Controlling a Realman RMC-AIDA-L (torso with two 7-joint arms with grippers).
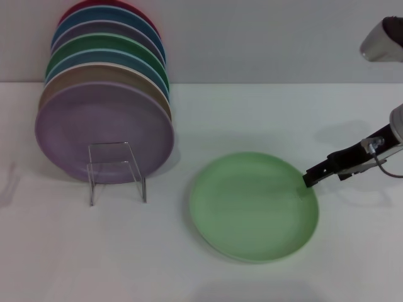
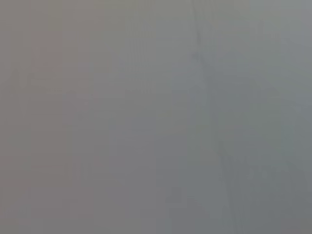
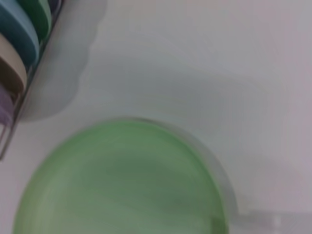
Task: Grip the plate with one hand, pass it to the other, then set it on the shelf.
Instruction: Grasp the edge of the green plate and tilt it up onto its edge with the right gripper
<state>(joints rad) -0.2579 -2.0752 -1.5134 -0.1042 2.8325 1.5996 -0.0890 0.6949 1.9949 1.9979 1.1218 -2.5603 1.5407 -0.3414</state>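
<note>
My right gripper (image 1: 308, 180) at right rim of pale green plate (image 1: 254, 206), touching edge; gripper open. Plate flat on white table (image 1: 189, 270), right of metal wire stand (image 1: 117, 171). My left gripper out of sight.

Stack of plates (image 1: 104, 94) stands on edge at the far-left of the white counter (image 1: 264, 100), leaning back toward the grey wall (image 1: 264, 38). Front plate is lilac-purple (image 1: 101, 135), biggest face showing. Behind it, only rims show: tan (image 1: 94, 77), light blue (image 1: 94, 58), green (image 1: 104, 43), muted purple (image 1: 104, 28), blue (image 1: 107, 16), dark red (image 1: 110, 5) at the very back. Right wrist view catches the same row edge-on: lilac (image 3: 5, 109), tan (image 3: 12, 68), blue (image 3: 19, 31), green (image 3: 36, 12). Faint shadows on the counter along the right edge. Left wrist view is plain grey, nothing readable.
</note>
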